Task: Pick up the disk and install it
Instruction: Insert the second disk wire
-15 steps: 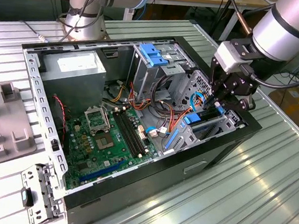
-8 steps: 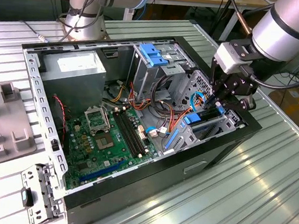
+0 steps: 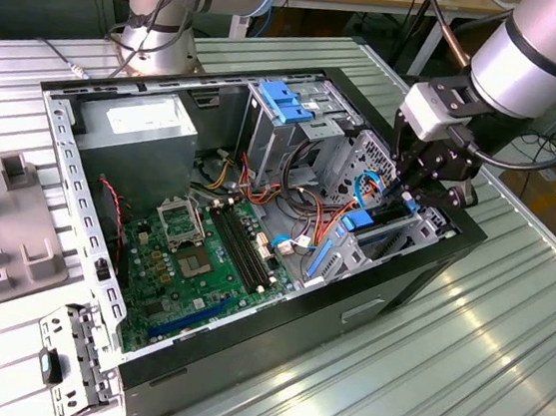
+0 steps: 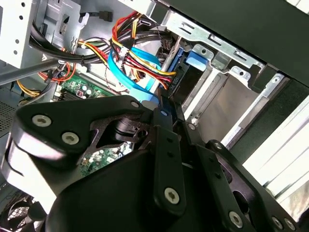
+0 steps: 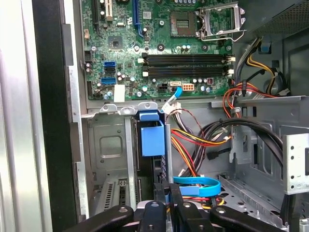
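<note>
One black robot gripper (image 3: 432, 180) hangs over the open black desktop computer case (image 3: 390, 281), at the drive-bay corner of that case, on the exterior view's right. Its fingers (image 5: 164, 205) are drawn close together at the upper edge of the flat black hard drive with bright blue caddy rails (image 5: 153, 145), and may be holding something thin there (the contact itself is partly hidden by the finger linkages). The disk stands on edge inside the metal drive cage (image 5: 108, 145) of the case, its blue tab (image 4: 197, 57) lying towards the case's outer wall in the second wrist view. Just beside the disk, a light-blue flat data cable (image 5: 198, 186) loops near the gripper, and a bundle of red, yellow and black power wires (image 4: 140, 53) runs past it deeper into the case. Further inside the case lies the green motherboard (image 3: 192, 258) with its empty processor socket (image 5: 217, 19) and black memory slots (image 5: 186, 65). A grey metal power supply box with a white label (image 3: 140, 137) sits at the far corner of the case from the gripper. Between that box and the gripper, a pale-blue ribbed plastic clip (image 3: 285, 103) rests on top of the upper bay. The case lies on a ribbed metal table (image 3: 460, 369).
</note>
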Tool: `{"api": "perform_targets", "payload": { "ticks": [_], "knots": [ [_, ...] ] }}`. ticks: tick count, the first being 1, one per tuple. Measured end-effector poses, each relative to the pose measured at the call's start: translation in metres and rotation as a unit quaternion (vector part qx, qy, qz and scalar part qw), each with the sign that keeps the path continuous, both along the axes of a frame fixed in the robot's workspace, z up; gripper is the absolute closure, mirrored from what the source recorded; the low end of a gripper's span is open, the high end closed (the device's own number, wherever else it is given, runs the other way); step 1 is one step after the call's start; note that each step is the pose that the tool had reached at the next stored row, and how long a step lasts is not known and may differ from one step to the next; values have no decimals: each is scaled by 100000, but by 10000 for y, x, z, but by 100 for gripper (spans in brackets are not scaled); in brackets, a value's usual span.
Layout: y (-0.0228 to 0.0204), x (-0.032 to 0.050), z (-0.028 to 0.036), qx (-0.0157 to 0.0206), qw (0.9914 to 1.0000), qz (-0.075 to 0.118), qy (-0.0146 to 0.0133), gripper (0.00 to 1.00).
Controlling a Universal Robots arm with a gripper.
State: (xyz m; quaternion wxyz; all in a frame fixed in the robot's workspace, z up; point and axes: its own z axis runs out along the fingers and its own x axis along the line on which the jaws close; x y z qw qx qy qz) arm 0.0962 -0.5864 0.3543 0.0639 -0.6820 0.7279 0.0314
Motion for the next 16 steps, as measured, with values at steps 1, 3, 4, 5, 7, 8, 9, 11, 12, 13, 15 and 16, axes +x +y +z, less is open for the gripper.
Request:
{"api": "perform_targets", "payload": {
  "ticks": [1,3,4,5,7,8,9,11,12,13,15,16],
  "knots": [
    [0,0,-3,31,100000,1,1,84],
    [0,0,-13,114,100000,1,2,84],
    [0,0,-18,124,100000,1,3,84],
    [0,0,-22,125,100000,3,3,84],
    [0,0,-35,123,100000,2,3,84],
    [0,0,-44,122,100000,0,3,84],
    [0,0,-48,121,100000,3,3,84],
    [-2,0,-55,122,100000,1,4,84],
    [-3,0,-57,124,100000,1,4,84],
    [-4,0,-59,123,100000,1,4,84],
    [-8,0,-65,124,100000,11,3,84],
    [-10,0,-68,119,100000,19,3,84]
  ]
}}
